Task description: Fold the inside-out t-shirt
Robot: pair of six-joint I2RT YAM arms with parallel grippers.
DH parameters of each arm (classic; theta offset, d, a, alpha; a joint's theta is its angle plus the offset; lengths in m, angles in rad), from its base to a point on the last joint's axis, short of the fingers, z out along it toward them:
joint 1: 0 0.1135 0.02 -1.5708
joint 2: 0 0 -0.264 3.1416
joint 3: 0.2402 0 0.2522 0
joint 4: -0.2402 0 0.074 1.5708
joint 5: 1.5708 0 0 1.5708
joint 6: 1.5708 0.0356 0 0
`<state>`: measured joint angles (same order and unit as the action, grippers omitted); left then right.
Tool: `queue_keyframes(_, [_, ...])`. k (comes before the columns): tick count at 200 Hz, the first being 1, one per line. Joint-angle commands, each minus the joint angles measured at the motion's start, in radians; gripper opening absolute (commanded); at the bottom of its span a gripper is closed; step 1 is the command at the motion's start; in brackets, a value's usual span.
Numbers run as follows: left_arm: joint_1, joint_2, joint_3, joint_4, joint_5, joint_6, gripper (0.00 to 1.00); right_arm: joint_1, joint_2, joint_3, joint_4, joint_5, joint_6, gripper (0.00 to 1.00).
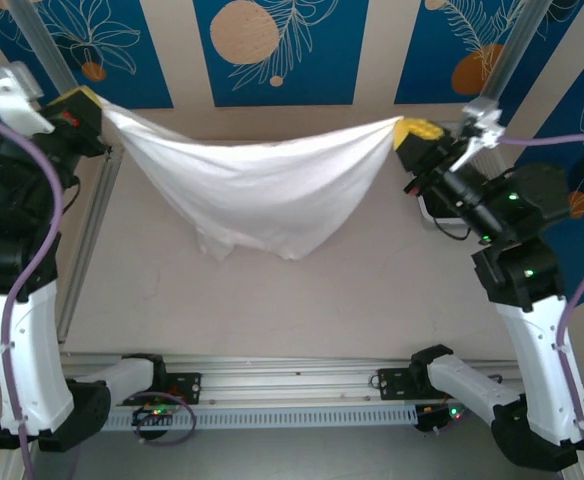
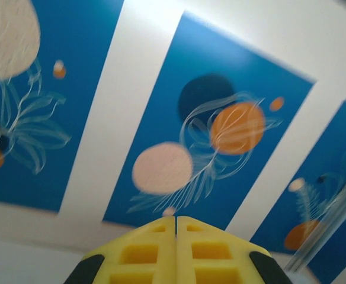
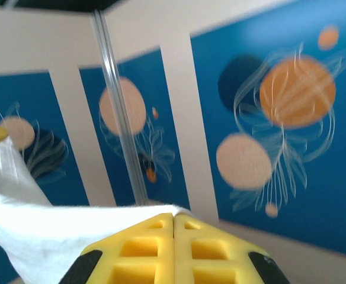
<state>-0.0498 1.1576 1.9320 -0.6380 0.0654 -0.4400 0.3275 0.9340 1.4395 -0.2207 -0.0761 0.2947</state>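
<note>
One t-shirt [image 1: 262,190] hangs between two grippers over the desk's [image 1: 322,310] far edge. The left gripper [image 1: 97,108] and right gripper [image 1: 407,132] each clamp one corner, jaws closed.

No text, label, brand, number or sign can be read in any view; the blue wall panels [image 1: 312,60] carry painted discs and leaf lines, without letters or figures.
</note>
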Motion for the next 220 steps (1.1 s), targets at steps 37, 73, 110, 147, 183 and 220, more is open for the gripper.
queue_keyframes(37, [0.012, 0.130, -0.129, -0.014, -0.048, 0.045, 0.00, 0.015, 0.081, -0.225, 0.093, 0.103, 0.003, 0.00])
queue_keyframes(73, [0.013, 0.306, -0.040, 0.043, -0.080, 0.062, 0.00, -0.018, 0.333, -0.123, 0.253, 0.155, -0.036, 0.00])
queue_keyframes(110, [0.022, 0.605, 0.507, -0.068, -0.031, 0.068, 0.00, -0.051, 0.587, 0.237, 0.311, 0.128, -0.013, 0.00])
queue_keyframes(147, [0.040, 0.600, 0.790, -0.013, 0.019, 0.054, 0.00, -0.041, 0.588, 0.438, 0.339, 0.085, -0.065, 0.00])
queue_keyframes(183, [0.041, 0.314, 0.416, 0.145, 0.110, 0.075, 0.00, -0.021, 0.472, 0.302, 0.381, 0.059, -0.121, 0.00])
queue_keyframes(220, [0.038, -0.091, -0.260, 0.307, 0.324, -0.035, 0.00, -0.018, 0.227, -0.151, 0.408, 0.053, -0.067, 0.00])
